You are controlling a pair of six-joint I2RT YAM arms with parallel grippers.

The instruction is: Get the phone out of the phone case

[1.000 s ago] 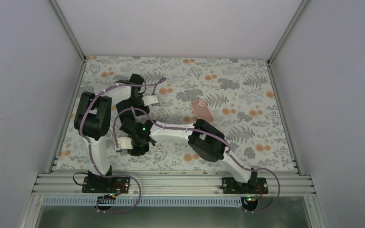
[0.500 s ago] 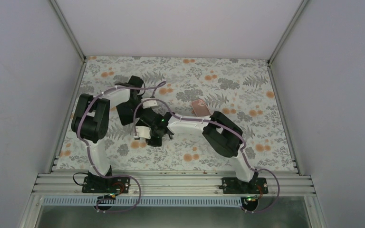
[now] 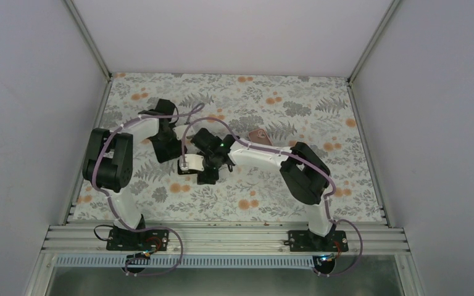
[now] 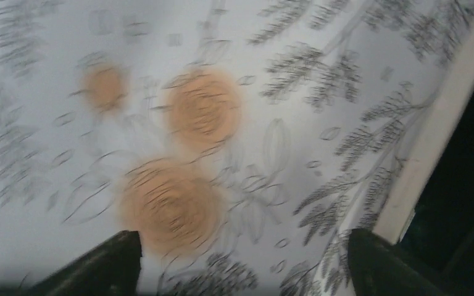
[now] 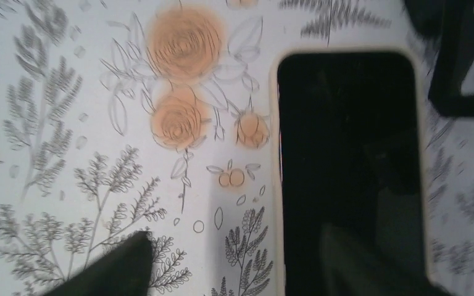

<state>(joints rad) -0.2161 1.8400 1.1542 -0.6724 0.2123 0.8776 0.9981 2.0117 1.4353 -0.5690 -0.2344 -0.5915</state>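
The phone (image 5: 345,166) lies flat and screen-up on the flowered cloth (image 5: 68,123). It fills the right half of the right wrist view, its black glass ringed by a pale rim. Whether that rim is the case I can't tell.

The right gripper (image 5: 234,253) is above it, its fingers (image 5: 114,268) spread wide with nothing between them. One finger is at the lower left over bare cloth, and the other at the lower right crosses the phone's near end. A dark blurred shape (image 5: 457,61) sits in the upper right corner, just beside the phone.

From overhead the right arm (image 3: 265,155) reaches to the middle of the frame. A pink slab (image 3: 259,134) peeks out behind it, partly covered.

The left gripper (image 4: 241,246) is wide open and empty too, over orange roses (image 4: 173,203). A black slab's pale edge (image 4: 432,135) runs down the right side of that view.
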